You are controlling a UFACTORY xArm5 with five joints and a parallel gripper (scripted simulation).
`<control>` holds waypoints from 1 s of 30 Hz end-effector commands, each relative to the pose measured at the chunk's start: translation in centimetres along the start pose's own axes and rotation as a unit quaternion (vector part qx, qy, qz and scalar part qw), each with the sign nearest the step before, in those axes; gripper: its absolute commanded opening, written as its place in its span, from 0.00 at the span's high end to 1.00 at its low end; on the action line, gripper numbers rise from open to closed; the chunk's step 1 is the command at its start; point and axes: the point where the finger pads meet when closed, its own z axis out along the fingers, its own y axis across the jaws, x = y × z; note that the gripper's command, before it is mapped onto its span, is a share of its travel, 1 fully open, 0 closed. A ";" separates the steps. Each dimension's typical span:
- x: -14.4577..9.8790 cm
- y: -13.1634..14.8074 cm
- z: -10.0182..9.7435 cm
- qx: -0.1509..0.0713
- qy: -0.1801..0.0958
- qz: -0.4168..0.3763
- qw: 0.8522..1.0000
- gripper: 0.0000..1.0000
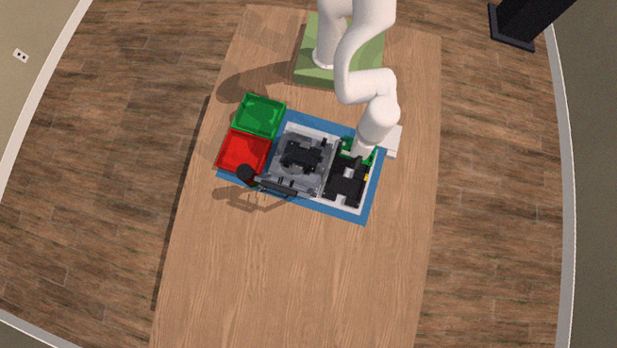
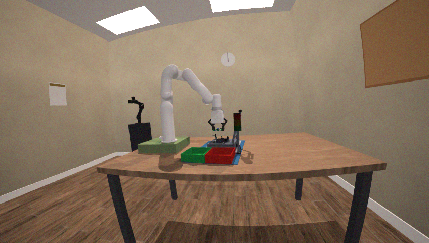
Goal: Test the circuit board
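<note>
My gripper (image 2: 217, 128) hangs above the back of the blue mat, well clear of the table. It is shut on the green circuit board (image 2: 217, 129), which it holds across its width between wide-set fingers. In the top view the gripper (image 1: 351, 166) is over the white tray (image 1: 355, 203), with green board edges (image 1: 368, 160) showing beside the wrist. The grey tester (image 1: 301, 159) lies left of the tray with its lid (image 2: 235, 140) standing open. The signal light tower (image 2: 237, 121) shows no bright color. The green bin (image 1: 258, 115) and red bin (image 1: 241, 152) stand side by side.
The bins (image 2: 207, 155) sit at the mat's near edge in the side view, in front of the tester. The arm's green base block (image 2: 164, 145) is at the left. A black camera stand (image 2: 139, 132) is behind the table.
</note>
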 end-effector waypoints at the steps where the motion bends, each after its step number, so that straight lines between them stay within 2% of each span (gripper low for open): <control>1: 0.1 0.1 -0.1 -0.002 0.001 -0.001 1.000 0.21; 20: 0.1 0.1 -0.1 -0.002 0.001 -0.048 0.999 0.21; 30: 0.1 0.1 -0.1 -0.002 0.001 -0.135 0.991 0.21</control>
